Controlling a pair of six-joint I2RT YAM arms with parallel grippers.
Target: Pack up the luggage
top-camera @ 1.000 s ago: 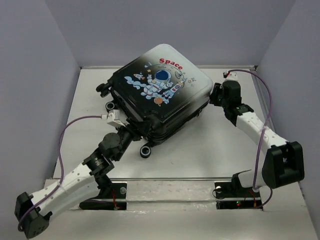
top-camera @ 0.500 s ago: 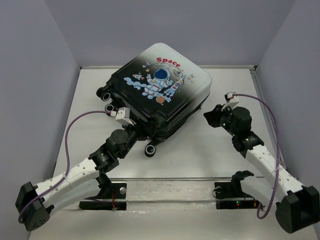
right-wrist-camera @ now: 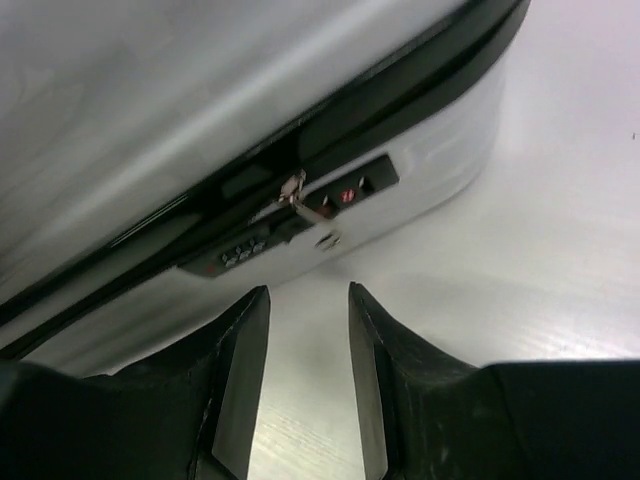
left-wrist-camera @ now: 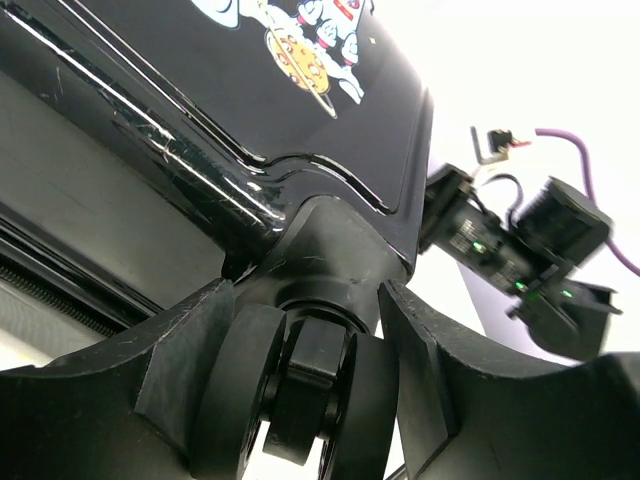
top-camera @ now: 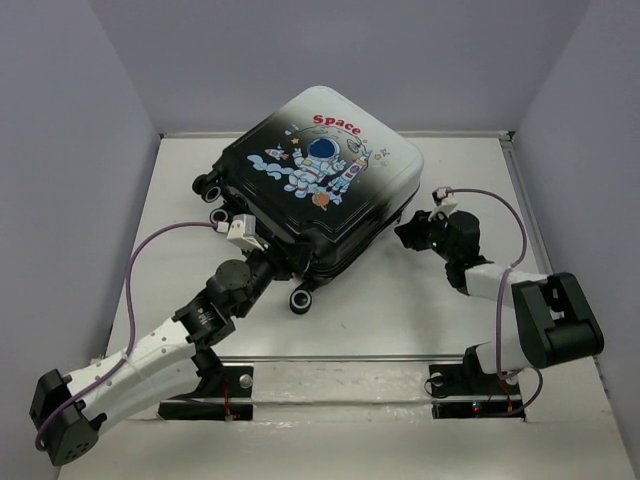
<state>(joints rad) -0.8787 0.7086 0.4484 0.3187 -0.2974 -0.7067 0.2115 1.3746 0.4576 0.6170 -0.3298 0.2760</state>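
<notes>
**While left claw grips a wheel, right claw sits free by the lock**

Since the wrist view shows it best, I start there: left claw (left-wrist-camera: 305,300) is clamped on a wheel (left-wrist-camera: 300,390) at the near corner of the luggage (top-camera: 320,190), fingers pressed on both sides. Right claw (right-wrist-camera: 308,292) is parted and holds nothing, just short of the combination lock (right-wrist-camera: 335,197) without touching it. The luggage lies closed, print up, mid-bench toward the rear wall. The wheel's underside is cut off and the lock digits are unreadable. Bare bench (top-camera: 400,310) lies in front and to the right.
</notes>
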